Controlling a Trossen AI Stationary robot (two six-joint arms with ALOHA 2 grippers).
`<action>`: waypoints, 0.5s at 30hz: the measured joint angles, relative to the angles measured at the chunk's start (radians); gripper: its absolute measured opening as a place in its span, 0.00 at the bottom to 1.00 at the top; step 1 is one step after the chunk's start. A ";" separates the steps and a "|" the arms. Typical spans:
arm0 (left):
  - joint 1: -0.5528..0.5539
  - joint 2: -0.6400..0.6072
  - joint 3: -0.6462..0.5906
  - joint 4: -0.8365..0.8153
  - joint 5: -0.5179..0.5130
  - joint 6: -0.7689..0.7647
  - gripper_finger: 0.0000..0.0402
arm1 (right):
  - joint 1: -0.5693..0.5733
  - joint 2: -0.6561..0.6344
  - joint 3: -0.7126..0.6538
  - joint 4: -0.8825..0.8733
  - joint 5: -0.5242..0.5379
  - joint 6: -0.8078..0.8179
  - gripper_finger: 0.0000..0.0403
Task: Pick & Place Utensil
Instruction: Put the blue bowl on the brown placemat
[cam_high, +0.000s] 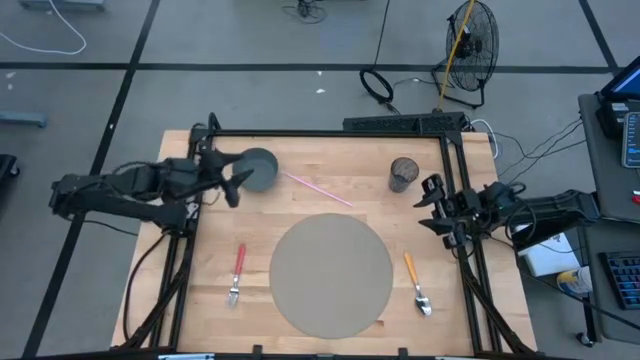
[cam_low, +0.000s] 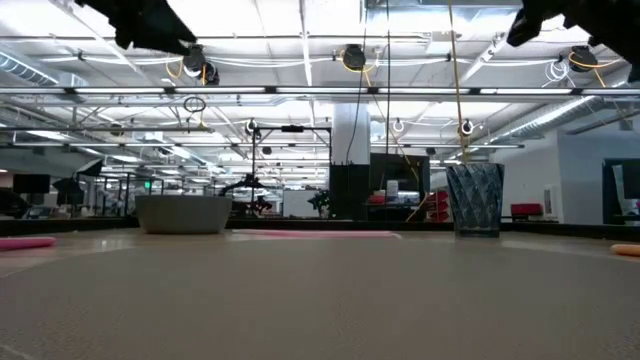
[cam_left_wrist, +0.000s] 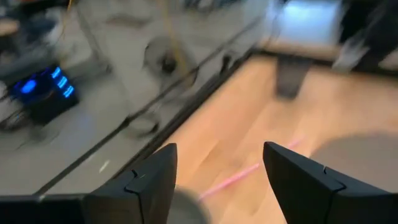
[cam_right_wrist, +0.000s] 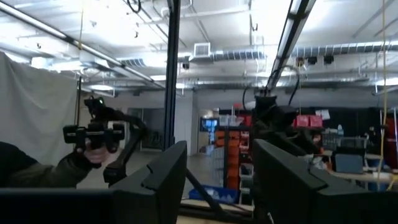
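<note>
A fork with a red handle (cam_high: 236, 275) lies on the wooden table left of a round grey mat (cam_high: 330, 275). A spoon with an orange handle (cam_high: 416, 283) lies to the mat's right. Both rest flat, heads toward the near edge. My left gripper (cam_high: 232, 180) hangs open in the air at the far left, beside a grey bowl (cam_high: 260, 168). In its wrist view (cam_left_wrist: 217, 177) nothing is between the fingers. My right gripper (cam_high: 428, 205) is raised at the right edge, open and tipped upward, and its wrist view (cam_right_wrist: 217, 180) shows only the room.
A pink straw (cam_high: 317, 188) lies far of the mat, and a dark glass cup (cam_high: 403, 174) stands at the far right. A black frame (cam_high: 330, 133) rims the table. A person's hand holding a controller (cam_right_wrist: 93, 146) shows in the room beyond.
</note>
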 joint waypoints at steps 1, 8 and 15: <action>0.019 0.028 0.021 -0.039 0.017 -0.005 0.61 | 0.000 0.023 0.022 -0.012 -0.001 -0.004 0.45; 0.135 0.204 0.062 -0.115 0.257 0.070 0.61 | 0.000 0.182 0.230 -0.250 -0.002 -0.046 0.45; 0.184 0.351 0.062 -0.203 0.274 0.093 0.61 | 0.005 0.293 0.387 -0.401 -0.027 -0.080 0.45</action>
